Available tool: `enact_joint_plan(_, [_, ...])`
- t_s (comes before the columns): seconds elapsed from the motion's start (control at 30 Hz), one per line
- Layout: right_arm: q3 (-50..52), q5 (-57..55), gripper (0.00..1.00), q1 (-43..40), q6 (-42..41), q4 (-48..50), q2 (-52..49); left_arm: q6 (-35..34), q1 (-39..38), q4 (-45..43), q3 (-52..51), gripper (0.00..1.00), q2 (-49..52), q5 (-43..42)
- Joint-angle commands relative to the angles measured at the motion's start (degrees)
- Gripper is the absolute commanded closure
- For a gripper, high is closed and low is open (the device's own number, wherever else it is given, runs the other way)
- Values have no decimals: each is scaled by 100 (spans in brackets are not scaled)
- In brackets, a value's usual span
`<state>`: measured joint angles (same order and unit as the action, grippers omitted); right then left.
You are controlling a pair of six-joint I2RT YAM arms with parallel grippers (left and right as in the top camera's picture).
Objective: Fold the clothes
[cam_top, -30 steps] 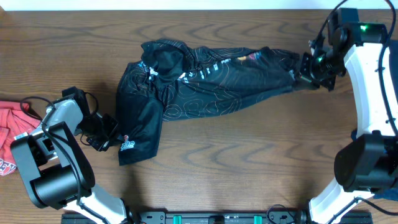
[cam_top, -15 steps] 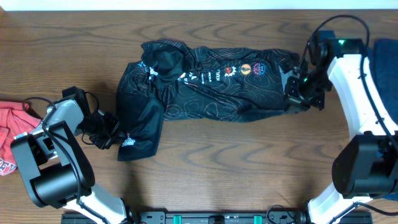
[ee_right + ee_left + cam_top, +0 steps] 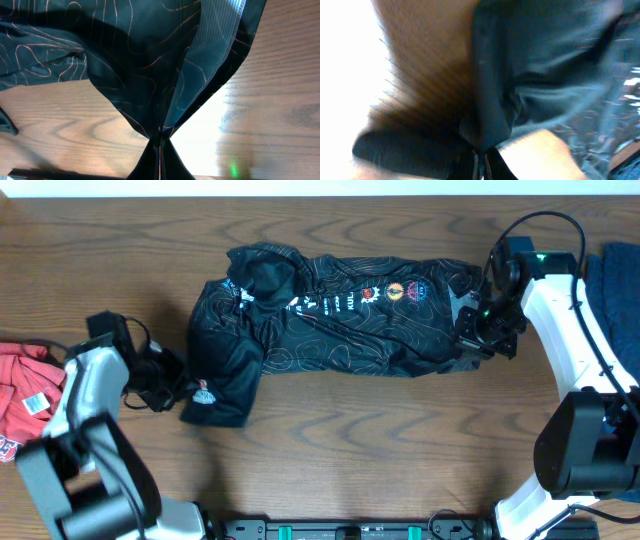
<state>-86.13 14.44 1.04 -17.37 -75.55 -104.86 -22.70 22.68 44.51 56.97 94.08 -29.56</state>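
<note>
Wood-grain tabletop, black jersey spread across its middle. Left end effector clamped on the jersey's lower-left corner; right end effector pinching its right edge. Red shirt far left, dark blue cloth far right.

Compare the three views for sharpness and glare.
Overhead: sharp and evenly lit across the jersey. Left wrist: smeared by motion blur, upper left blown out white. Right wrist: crisp stitching on the jersey, bright glare on the table beside it.
</note>
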Motion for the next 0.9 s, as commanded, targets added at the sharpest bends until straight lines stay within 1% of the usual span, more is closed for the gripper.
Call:
enact_joint_plan(0.0, [11,-52,99,11,24,35,114,-168,125,11,142,94,-763,85])
enact_joint_plan(0.17, [11,-52,99,11,24,136,114,-254,131,42,142,94,-1823,85])
enact_joint_plan(0.3, [-26,-55,99,-28,26,422,116,-382,131,28,142,94,-2586,85])
enact_joint_plan(0.47, [-503,-114,99,-330,24,673,116,-442,131,-31,155,94,-3259,109])
enact_joint_plan(0.6, [-1438,-114,99,-704,24,584,120,-448,131,-24,251,94,-3410,107])
enact_joint_plan(0.87, [-4304,-111,99,-1491,26,-101,125,-553,129,-26,793,94,-3412,-33])
